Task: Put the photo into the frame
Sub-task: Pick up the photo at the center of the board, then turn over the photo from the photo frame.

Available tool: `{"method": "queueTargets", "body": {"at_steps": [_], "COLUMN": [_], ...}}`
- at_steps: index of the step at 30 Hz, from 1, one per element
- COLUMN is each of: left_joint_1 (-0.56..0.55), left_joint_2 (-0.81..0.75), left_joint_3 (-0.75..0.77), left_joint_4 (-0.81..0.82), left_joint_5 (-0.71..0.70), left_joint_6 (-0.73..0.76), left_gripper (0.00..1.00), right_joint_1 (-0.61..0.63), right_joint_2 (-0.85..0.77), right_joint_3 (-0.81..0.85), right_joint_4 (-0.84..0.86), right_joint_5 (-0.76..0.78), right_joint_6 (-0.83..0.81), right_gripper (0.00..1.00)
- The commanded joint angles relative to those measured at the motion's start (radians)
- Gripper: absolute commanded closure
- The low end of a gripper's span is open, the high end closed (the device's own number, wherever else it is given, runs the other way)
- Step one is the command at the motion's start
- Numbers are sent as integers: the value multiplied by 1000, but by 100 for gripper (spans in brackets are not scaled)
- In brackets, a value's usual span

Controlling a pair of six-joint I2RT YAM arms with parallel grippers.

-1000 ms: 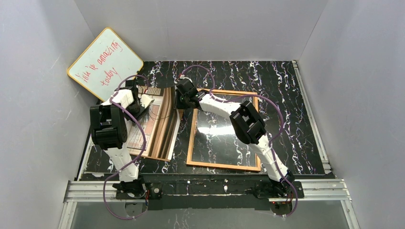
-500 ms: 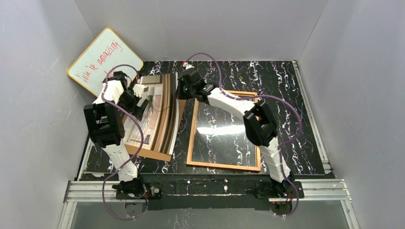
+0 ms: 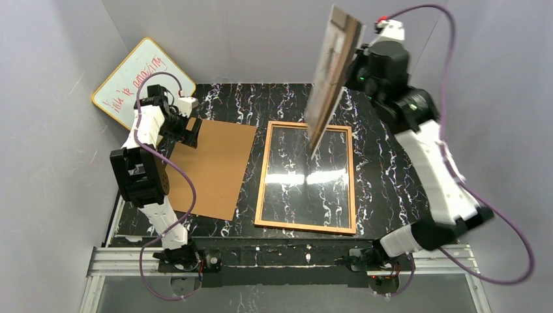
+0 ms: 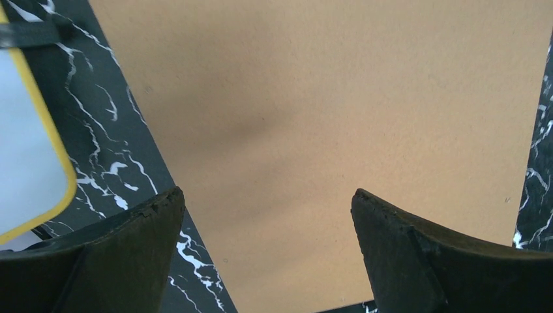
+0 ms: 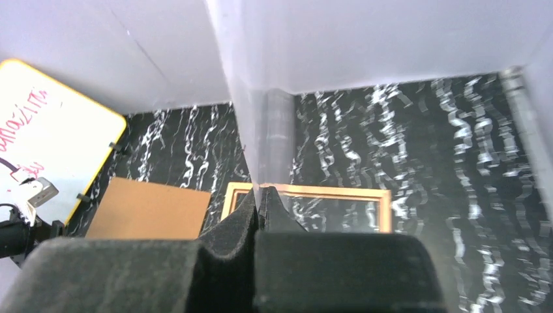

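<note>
The photo hangs almost edge-on, high in the air over the far end of the frame. My right gripper is shut on its edge. In the right wrist view the pads pinch the photo, which shows as a pale blurred sheet, and the frame lies below. The frame lies flat on the marbled table with its clear pane showing. My left gripper stands open over the far left corner of the brown fibreboard back. Nothing sits between its fingertips.
The fibreboard back lies flat to the left of the frame. A yellow-edged whiteboard with red writing leans in the far left corner, close to my left gripper. Grey walls enclose the table on three sides.
My right arm has lifted the photo off the fibreboard back, up and to the right above the frame. My left gripper has opened, let go of the photo and drawn back.
</note>
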Motion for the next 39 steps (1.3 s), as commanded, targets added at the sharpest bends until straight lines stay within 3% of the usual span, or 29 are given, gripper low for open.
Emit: {"method": "queueTargets", "body": {"at_steps": [1, 3, 7, 14, 17, 25, 30, 39], "left_joint_1": [-2, -2, -5, -13, -23, -73, -83, -92], "left_joint_2": [-40, -19, 7, -12, -29, -60, -59, -55], "left_joint_3": [32, 50, 65, 27, 9, -34, -44, -54], "left_joint_4": [66, 62, 42, 32, 54, 82, 86, 87], "left_joint_5": [41, 38, 0, -62, -106, -208, -220, -239], "left_joint_6": [-88, -104, -130, -101, -104, -74, -74, -60], "left_gripper": [2, 2, 2, 2, 2, 2, 2, 2], "right_joint_1": [27, 27, 52, 124, 125, 104, 105, 112], "right_joint_2": [-138, -134, 28, 192, 216, 130, 206, 289], "right_joint_3": [37, 58, 213, 80, 4, -334, -314, -275], "right_joint_4": [-163, -183, -391, -526, -511, -168, -162, -158], "right_joint_5": [210, 186, 112, 45, 15, -264, -307, -172], "right_joint_6": [-106, -127, -106, 6, 118, 435, 555, 689], "right_gripper": [99, 99, 99, 99, 99, 99, 99, 99]}}
